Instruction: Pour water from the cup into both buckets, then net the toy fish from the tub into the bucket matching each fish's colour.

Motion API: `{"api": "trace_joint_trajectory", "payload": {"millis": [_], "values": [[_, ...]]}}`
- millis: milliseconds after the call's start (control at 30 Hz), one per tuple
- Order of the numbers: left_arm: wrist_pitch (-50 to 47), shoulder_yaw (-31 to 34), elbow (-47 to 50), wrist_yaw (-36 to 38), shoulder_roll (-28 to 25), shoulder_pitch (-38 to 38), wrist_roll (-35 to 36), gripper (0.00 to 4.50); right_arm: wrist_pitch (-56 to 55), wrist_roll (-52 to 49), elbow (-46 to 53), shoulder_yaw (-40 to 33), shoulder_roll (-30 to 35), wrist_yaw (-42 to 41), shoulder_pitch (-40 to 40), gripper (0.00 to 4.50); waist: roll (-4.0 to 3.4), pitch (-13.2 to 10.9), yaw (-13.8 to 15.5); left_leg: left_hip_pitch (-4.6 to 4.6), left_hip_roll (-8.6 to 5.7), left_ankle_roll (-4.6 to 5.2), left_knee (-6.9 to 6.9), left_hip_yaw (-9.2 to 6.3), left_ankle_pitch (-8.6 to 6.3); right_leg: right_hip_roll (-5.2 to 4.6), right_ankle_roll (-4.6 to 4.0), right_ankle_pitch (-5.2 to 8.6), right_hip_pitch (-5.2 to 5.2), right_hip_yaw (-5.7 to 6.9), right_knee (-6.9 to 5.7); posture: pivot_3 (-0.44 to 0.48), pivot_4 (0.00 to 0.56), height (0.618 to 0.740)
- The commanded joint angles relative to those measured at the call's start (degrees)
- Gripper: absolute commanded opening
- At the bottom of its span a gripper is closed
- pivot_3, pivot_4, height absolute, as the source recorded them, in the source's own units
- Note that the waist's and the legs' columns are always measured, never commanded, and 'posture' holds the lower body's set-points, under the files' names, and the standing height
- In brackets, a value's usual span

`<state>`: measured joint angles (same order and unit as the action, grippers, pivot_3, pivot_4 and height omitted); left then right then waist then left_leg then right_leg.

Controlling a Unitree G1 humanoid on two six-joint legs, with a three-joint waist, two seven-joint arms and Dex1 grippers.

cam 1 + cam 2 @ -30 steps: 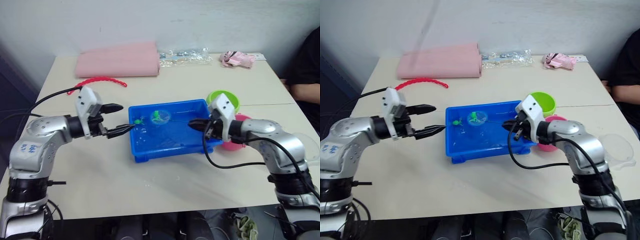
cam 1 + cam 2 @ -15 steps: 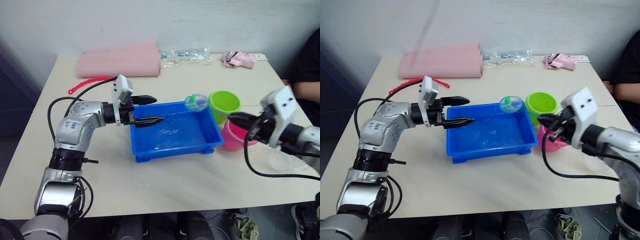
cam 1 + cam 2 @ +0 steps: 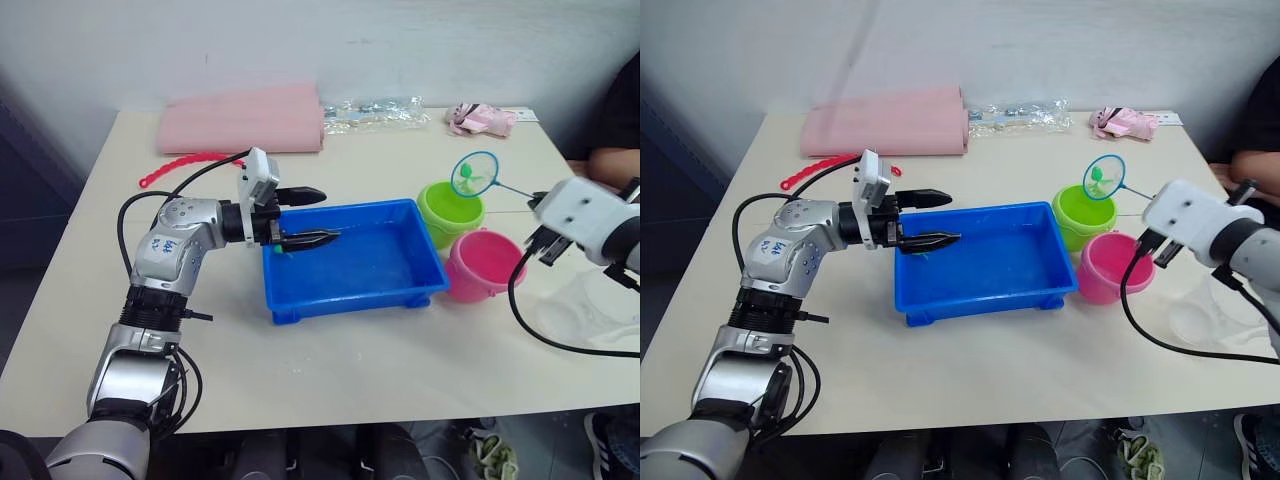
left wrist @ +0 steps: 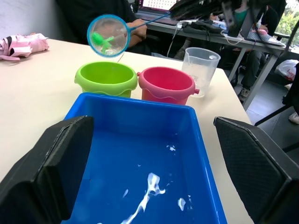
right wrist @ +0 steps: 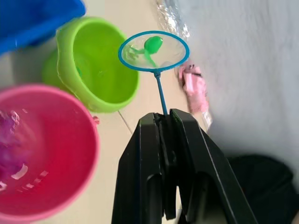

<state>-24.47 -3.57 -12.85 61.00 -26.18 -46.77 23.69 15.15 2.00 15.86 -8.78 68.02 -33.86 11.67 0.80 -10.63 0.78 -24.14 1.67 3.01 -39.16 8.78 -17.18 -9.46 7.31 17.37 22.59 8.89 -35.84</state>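
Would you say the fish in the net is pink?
No, the toy fish lying in the net is green, matching the lime bucket beside it.

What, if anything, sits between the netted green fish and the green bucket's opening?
Only the net's mesh does. The net, held by the right gripper, hangs above the green bucket with the green fish in its hoop. The bucket's mouth is open, and the pink bucket stands beside it.
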Motion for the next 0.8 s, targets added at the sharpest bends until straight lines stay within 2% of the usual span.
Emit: {"api": "trace_joint_trajectory", "payload": {"millis": [33, 67, 133, 367, 567, 667, 800], "values": [[-0.44, 1.63, 3.98, -1.11, -1.2, 0.42, 0.26, 4.49, -22.91, 18.71, -7.22, 5.88, 8.29, 6.21, 0.36, 0.0, -0.01, -0.01, -0.09, 0.0, 0.0, 0.0, 0.0, 0.0, 0.0, 0.0, 0.0, 0.0, 0.0, 0.0, 0.01, 0.0, 0.15, 0.738], [-0.71, 1.85, 4.48, -1.39, -1.43, 0.69, 0.32, 4.49, -27.25, 23.46, -8.96, 7.28, 10.49, 8.56, 0.87, 0.0, -0.03, -0.02, -0.16, 0.0, -0.01, 0.0, 0.0, 0.0, 0.0, -0.02, 0.0, 0.0, 0.01, -0.01, 0.0, 0.0, 0.15, 0.738], [-1.16, 2.17, 5.34, -1.77, -1.98, 1.26, 0.52, 4.49, -31.5, 26.56, -11.92, 8.05, 11.32, 10.66, 2.6, 0.0, -0.03, -0.02, -0.49, 0.0, 0.0, -0.01, 0.01, 0.0, 0.01, -0.03, 0.01, 0.01, 0.02, -0.02, 0.0, 0.0, 0.15, 0.738], [-2.1, 2.79, 7.21, -2.47, -2.83, 2.61, 0.73, 4.49, -38.91, 29.67, -15.96, 8.36, 10.71, 10.98, 8.03, 0.0, -0.04, -0.02, -1.03, 0.02, 0.05, -0.07, 0.0, -0.06, 0.06, 0.0, 0.0, 0.01, -0.02, 0.01, -0.01, 0.0, 0.15, 0.738], [-2.87, 3.11, 8.78, -3.25, -3.21, 3.37, 1.14, 4.49, -46.32, 32.77, -17.68, 10.52, 10.73, 10.03, 9.42, 0.0, -0.05, -0.03, -0.91, 0.01, 0.04, -0.07, 0.0, -0.08, 0.06, 0.0, 0.0, 0.01, -0.04, 0.01, 0.0, 0.0, 0.15, 0.738], [-3.07, 3.14, 8.96, -3.51, -3.47, 3.24, 1.16, 4.49, -48.0, 34.71, -21.83, 11.8, 10.68, 10.33, 14.67, 0.0, -0.14, -0.08, -1.05, 0.01, 0.03, -0.06, -0.02, -0.05, 0.06, -0.01, 0.0, 0.01, -0.03, 0.0, -0.01, 0.0, 0.15, 0.738], [-2.86, 3.21, 8.99, -3.69, -3.59, 3.23, 1.1, 4.49, -49.71, 35.17, -22.2, 12.97, 9.8, 9.93, 16.73, 0.0, -0.19, -0.11, -1.06, 0.02, 0.05, -0.06, -0.03, -0.06, 0.07, -0.01, 0.0, 0.01, -0.03, 0.0, -0.03, 0.0, 0.15, 0.738]]}}
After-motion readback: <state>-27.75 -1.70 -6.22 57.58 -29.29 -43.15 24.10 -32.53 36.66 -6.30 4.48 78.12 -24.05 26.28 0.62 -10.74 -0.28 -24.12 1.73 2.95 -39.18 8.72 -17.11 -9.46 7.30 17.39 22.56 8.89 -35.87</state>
